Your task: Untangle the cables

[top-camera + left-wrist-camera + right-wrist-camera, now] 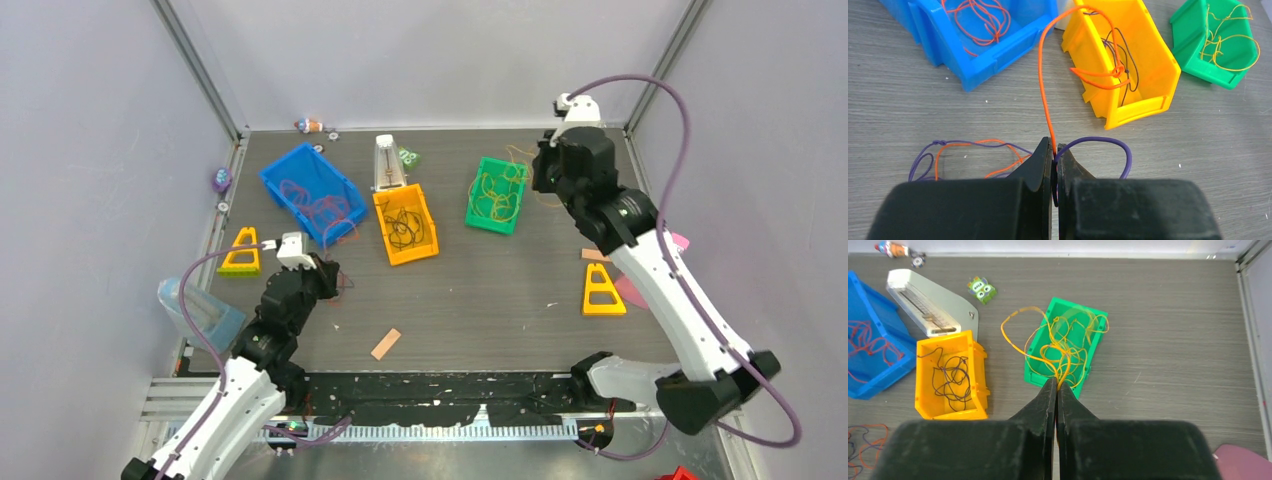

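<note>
My left gripper (pixel 1054 147) is shut on an orange cable (pixel 1040 85) and a purple cable (pixel 1108 141). The orange one rises from the jaws and arcs over the yellow bin (pixel 1148 65). A small purple and orange tangle (pixel 968 147) lies on the table to the left of the jaws. My right gripper (pixel 1056 382) is shut on a bunch of yellow cables (pixel 1063 347) that hang into the green bin (pixel 1033 365). Dark cables (pixel 950 377) lie in the yellow bin and red cables (pixel 870 342) in the blue bin (pixel 878 385).
The blue (pixel 310 190), yellow (pixel 405 225) and green (pixel 497 195) bins stand in a row at the back. A white device (pixel 386 163) stands behind the yellow bin. Yellow triangular stands (pixel 242 255) (pixel 603 292) flank the table. A tan strip (pixel 385 344) lies near the front.
</note>
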Controlling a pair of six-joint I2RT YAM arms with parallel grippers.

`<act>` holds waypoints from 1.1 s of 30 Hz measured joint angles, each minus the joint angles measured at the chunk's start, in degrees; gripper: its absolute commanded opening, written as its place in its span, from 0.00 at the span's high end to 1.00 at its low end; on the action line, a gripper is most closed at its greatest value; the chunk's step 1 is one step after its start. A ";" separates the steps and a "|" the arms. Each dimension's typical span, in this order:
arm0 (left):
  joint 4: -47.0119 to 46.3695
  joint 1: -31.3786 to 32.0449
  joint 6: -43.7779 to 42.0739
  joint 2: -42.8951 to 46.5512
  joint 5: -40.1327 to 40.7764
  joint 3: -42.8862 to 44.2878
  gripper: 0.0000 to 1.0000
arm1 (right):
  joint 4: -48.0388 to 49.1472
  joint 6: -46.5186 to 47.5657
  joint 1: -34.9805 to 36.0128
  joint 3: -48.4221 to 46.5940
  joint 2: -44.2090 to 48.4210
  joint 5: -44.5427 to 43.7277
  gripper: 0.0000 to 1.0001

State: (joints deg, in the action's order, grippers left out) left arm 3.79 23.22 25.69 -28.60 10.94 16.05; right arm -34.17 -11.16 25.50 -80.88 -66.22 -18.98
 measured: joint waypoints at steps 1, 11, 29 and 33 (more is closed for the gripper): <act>0.83 0.00 0.20 -0.02 -0.07 0.26 1.00 | 0.48 -0.20 0.00 0.13 -1.88 0.20 0.95; 4.98 0.00 0.96 -0.66 -0.07 3.08 1.00 | 5.68 -1.27 -0.13 -0.24 -12.96 0.48 0.95; 7.30 0.00 0.92 -1.60 0.02 4.39 1.00 | 8.33 -1.46 -2.86 -5.90 -30.91 -2.01 0.95; 7.45 0.00 0.92 -1.66 0.02 4.39 1.00 | 8.35 -1.22 -3.08 -8.13 -36.46 -4.22 0.95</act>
State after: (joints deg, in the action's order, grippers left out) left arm 11.25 23.22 26.61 -30.26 10.96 20.45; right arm -25.82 -12.38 22.41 -89.01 -102.67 -23.20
